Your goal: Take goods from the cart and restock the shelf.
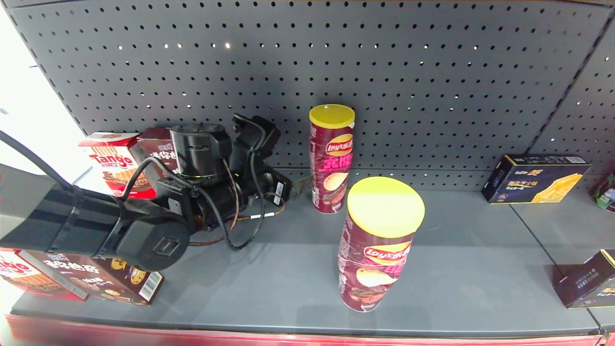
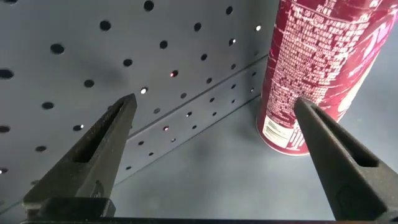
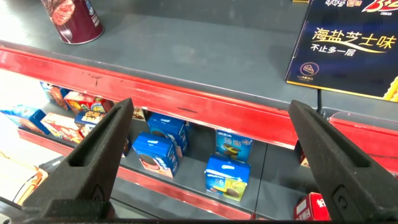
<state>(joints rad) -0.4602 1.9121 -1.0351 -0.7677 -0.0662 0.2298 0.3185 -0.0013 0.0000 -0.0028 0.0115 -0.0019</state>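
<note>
- Left claw (image 2: 211,146): spread wide, fingers (image 2: 93,155) well apart. Sits low over the grey shelf (image 1: 269,283), close to the pegboard back wall (image 1: 384,62), pointed at the foot of that wall.
- Rear chip can (image 1: 331,158): maroon tube, yellow lid. Stands upright at the back of the shelf, near the pegboard, just beside the left claw on the robot's right of it. In the left wrist view, sits right behind one fingertip; touching or apart, cannot tell.
- Front chip can (image 1: 377,245): same kind, upright, nearer the shelf's front edge. Slightly to the right of the rear chip can and apart from it.
- Right claw (image 3: 214,155): spread wide as well. Hangs off the front of the shelf, facing its red edge strip (image 3: 186,93).
- Lower shelf (image 3: 267,168) under the strip: blue snack boxes (image 3: 158,149) standing side by side.
- Left end of the shelf, rear: red-and-white wafer box (image 1: 113,163), upright; dark brown box (image 1: 153,144) just beside it, partly hidden by the left arm.
- Left end, front: dark cookie box (image 1: 96,281) lying flat at the front edge, with a red box (image 1: 19,276) right beside it.
- Right end, rear: navy box with yellow print (image 1: 535,178), lying by the pegboard.
- Right end, front: second navy box (image 1: 586,278) on the neighbouring shelf section.
</note>
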